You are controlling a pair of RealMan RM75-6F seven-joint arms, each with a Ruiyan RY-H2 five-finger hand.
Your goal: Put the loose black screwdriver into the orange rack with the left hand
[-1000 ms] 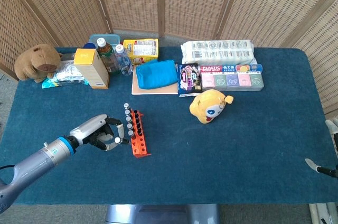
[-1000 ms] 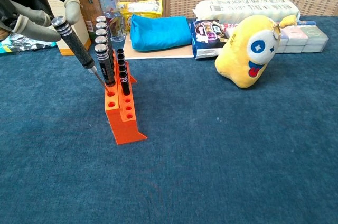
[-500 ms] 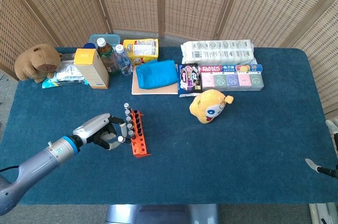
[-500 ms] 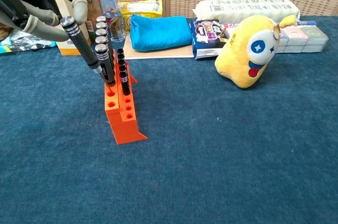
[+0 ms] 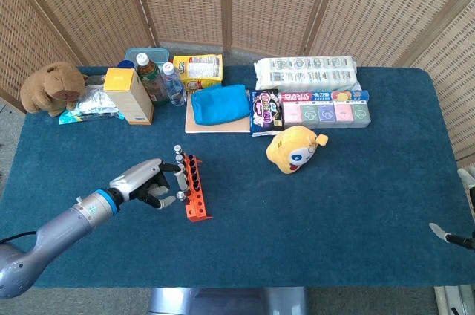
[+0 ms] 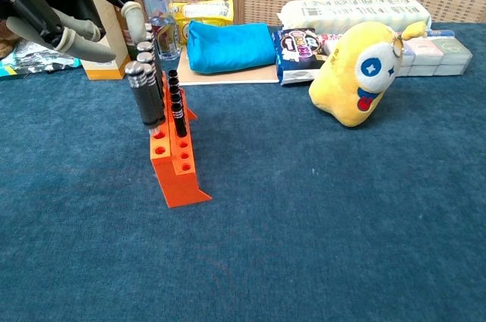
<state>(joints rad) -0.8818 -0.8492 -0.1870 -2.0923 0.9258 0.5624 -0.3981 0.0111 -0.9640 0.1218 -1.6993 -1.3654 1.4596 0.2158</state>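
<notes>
The orange rack [image 5: 197, 204] [image 6: 179, 178] stands near the table's front left with several black screwdrivers upright in its left row. The loose black screwdriver [image 6: 138, 99] [image 5: 180, 197] now stands almost upright at the near end of that row, tip down in the rack. My left hand [image 5: 146, 185] [image 6: 64, 12] hovers just left of its silver cap. The fingers [image 6: 134, 14] are spread, and a small gap shows between them and the handle. Only a sliver of my right hand [image 5: 447, 235] shows at the table's right edge.
Behind the rack stand a tan box [image 5: 128, 96], two bottles [image 6: 158, 11], a blue pouch [image 5: 220, 103] and snack packs. A yellow plush toy [image 6: 358, 71] sits to the right, a brown plush [image 5: 52, 86] at far left.
The screwdriver went from tilted in my left hand to upright in the rack. The fingers then opened and moved slightly right, toward the rack.
</notes>
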